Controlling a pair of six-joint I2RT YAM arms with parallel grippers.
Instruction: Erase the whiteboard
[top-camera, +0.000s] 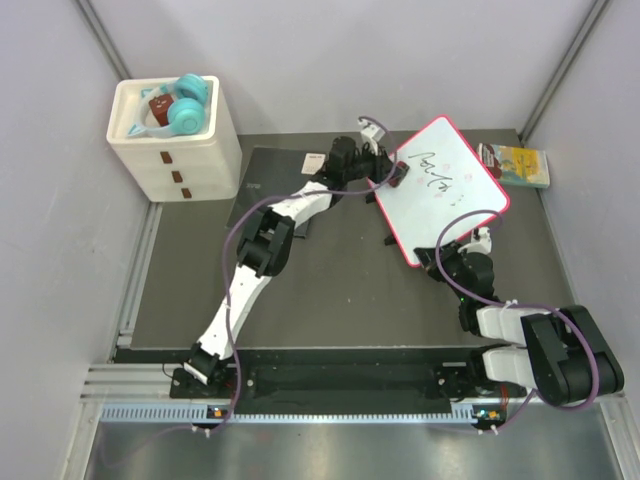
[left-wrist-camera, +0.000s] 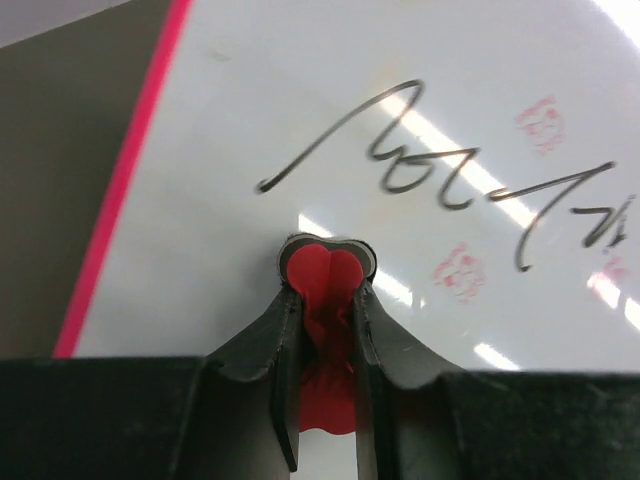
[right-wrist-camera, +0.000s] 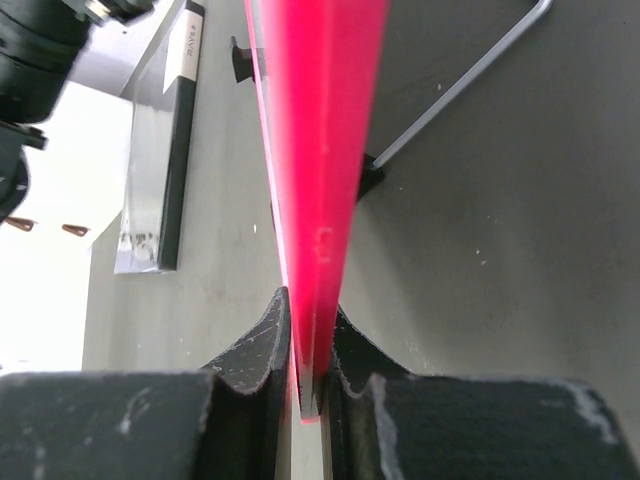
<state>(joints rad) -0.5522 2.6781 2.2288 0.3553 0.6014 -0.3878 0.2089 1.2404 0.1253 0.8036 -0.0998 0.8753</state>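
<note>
The whiteboard (top-camera: 455, 205), white with a pink-red frame, is tilted up off the dark mat. Dark scribbles (top-camera: 436, 172) run across its upper part, and they also show as scribbles (left-wrist-camera: 400, 160) in the left wrist view beside faint red stamps (left-wrist-camera: 458, 272). My left gripper (top-camera: 397, 177) is shut on a small red eraser (left-wrist-camera: 325, 268), whose round tip rests against the whiteboard (left-wrist-camera: 230, 120) just below the scribbles. My right gripper (top-camera: 437, 256) is shut on the board's lower edge. In the right wrist view the right gripper (right-wrist-camera: 312, 325) pinches the pink-red frame (right-wrist-camera: 318, 130) edge-on.
A black notebook (top-camera: 268, 182) lies on the mat behind the left arm, and a yellow-green book (top-camera: 522, 166) sits at the back right. A white drawer box (top-camera: 172, 142) holding teal headphones (top-camera: 190, 104) stands at the back left. A thin metal wire stand (right-wrist-camera: 470, 85) props up the board from behind.
</note>
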